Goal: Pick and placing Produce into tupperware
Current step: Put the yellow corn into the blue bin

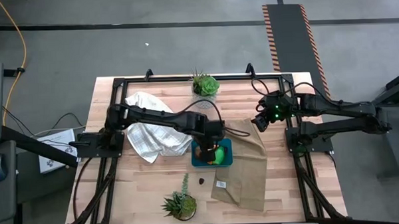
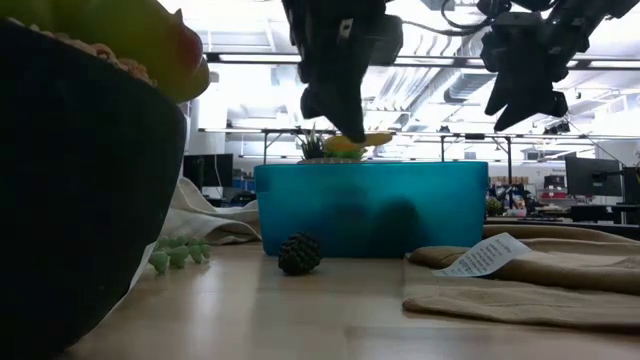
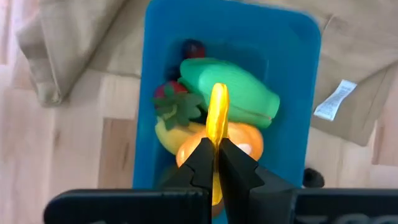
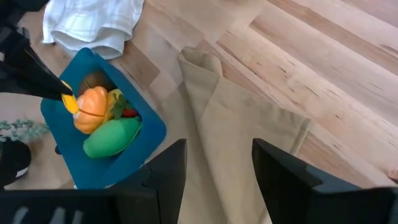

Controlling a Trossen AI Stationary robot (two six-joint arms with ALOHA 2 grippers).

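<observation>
The teal-blue tupperware [image 1: 224,160] sits at mid-table, partly on a tan cloth [image 1: 248,170]. Inside it lie a bright green piece [image 3: 233,96], an orange piece [image 3: 239,140], a yellow piece [image 3: 168,134] and a small red piece with green leaves [image 3: 174,102]. My left gripper [image 3: 216,146] hangs over the tupperware [image 2: 370,208], shut on a thin yellow-orange piece [image 3: 217,115]. My right gripper [image 4: 217,155] is open, up in the air over the tan cloth [image 4: 249,124], to the right of the tupperware [image 4: 146,134]. A dark round berry [image 2: 300,253] rests on the table in front of the tupperware. My left gripper pinches the thin yellow-orange piece between its two fingertips [image 3: 202,155], coming from above and pointing down. The piece [image 2: 357,143] sticks out below the fingertips, just above the tupperware's rim and over the produce inside; whether it touches that produce I cannot tell.
A crumpled white cloth [image 1: 150,133] lies left of the tupperware under the left arm. Spiky potted plants stand at the far edge [image 1: 205,85] and near edge [image 1: 179,204]. A small green cluster [image 2: 180,255] lies on the wood. A paper tag [image 2: 485,255] rests on the tan cloth.
</observation>
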